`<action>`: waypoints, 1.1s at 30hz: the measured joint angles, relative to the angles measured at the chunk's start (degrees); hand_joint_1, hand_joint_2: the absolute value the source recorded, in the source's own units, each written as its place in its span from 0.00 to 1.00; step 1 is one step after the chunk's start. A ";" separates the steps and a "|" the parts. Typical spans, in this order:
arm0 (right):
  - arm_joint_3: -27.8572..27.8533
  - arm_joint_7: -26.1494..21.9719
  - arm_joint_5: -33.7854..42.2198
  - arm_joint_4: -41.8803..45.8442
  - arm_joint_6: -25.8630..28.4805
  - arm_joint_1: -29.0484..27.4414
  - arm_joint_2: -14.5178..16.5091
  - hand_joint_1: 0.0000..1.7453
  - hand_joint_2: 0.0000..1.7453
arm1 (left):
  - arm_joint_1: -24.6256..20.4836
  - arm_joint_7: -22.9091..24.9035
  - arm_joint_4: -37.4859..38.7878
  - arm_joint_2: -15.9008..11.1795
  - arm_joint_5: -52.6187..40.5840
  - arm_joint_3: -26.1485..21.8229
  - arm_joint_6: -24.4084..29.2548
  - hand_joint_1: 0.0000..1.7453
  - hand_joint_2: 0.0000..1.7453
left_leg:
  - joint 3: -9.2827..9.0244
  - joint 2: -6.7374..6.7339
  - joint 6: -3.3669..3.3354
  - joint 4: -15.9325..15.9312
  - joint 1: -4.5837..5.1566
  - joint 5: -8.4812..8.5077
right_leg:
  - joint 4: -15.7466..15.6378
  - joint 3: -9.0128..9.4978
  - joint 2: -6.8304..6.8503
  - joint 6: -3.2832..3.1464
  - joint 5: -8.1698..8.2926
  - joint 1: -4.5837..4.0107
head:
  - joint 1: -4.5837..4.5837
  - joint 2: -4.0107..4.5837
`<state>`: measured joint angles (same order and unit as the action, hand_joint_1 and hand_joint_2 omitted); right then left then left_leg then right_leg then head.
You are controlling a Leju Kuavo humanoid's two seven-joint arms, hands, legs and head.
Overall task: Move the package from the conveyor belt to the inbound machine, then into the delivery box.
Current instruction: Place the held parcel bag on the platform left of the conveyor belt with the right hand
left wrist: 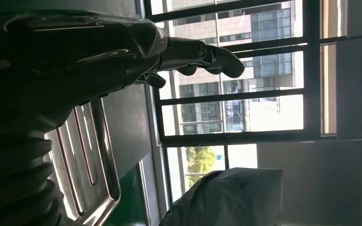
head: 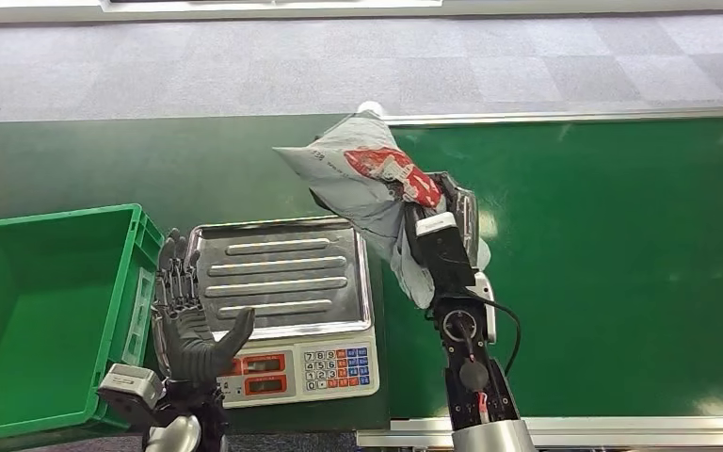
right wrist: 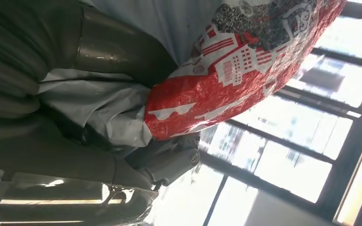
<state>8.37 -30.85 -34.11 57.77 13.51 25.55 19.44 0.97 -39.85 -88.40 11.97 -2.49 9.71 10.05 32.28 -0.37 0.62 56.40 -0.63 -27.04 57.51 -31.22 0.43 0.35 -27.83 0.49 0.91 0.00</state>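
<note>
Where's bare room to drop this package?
The scale's steel pan is bare, bordered by the green crate and the left hand on one side, the belt on the other. The right hand holds the package above the pan's far corner.

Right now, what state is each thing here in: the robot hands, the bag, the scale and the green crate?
Right robot hand: gripping the package, raised above the belt.
Package: grey and red bag, crumpled, lifted off the conveyor belt, not yet on the scale.
Left robot hand: empty, fingers spread, by the scale's edge.
Scale: tray bare, displays lit.
Green crate: nothing seen inside.
</note>
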 joint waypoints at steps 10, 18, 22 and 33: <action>10.26 -0.72 3.32 -7.21 -0.96 4.59 0.01 1.00 1.00 | 1.76 0.00 -1.99 -1.07 0.19 -1.59 0.36 0.00 1.00 | 0.10 0.07 0.00 0.00 0.01 0.00 | 0.00 -0.08 0.10 0.00 -0.01 0.00 | -0.02 0.00; 16.47 -0.20 4.29 -14.28 -1.15 7.58 -0.01 1.00 1.00 | 3.58 0.00 -6.73 -1.22 0.14 -5.38 1.78 0.00 1.00 | 0.09 0.05 0.01 0.00 -0.03 0.00 | 0.00 -0.10 0.07 -0.01 -0.01 -0.04 | -0.01 0.00; 18.35 0.43 4.62 -16.82 -0.97 8.43 -0.01 0.94 1.00 | 4.60 0.00 -9.94 -1.22 0.15 -7.76 2.26 0.00 1.00 | 0.12 0.06 0.01 0.00 -0.04 0.00 | 0.00 -0.12 0.09 -0.01 -0.01 -0.04 | -0.02 0.00; 19.34 4.50 5.30 -22.45 -0.30 10.34 -0.01 0.00 1.00 | 7.32 0.00 -18.04 -1.20 0.08 -12.34 4.27 0.00 1.00 | 0.11 0.06 0.01 0.00 -0.03 0.00 | 0.00 -0.12 0.08 -0.01 -0.01 -0.04 | -0.01 0.00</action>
<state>27.71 -26.35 -28.81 35.32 13.21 35.89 19.43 8.30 -39.85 -106.44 10.77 -2.40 -2.63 14.32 32.39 -0.31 0.63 56.40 -0.66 -27.04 57.50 -31.34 0.51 0.34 -27.84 0.45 0.90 0.00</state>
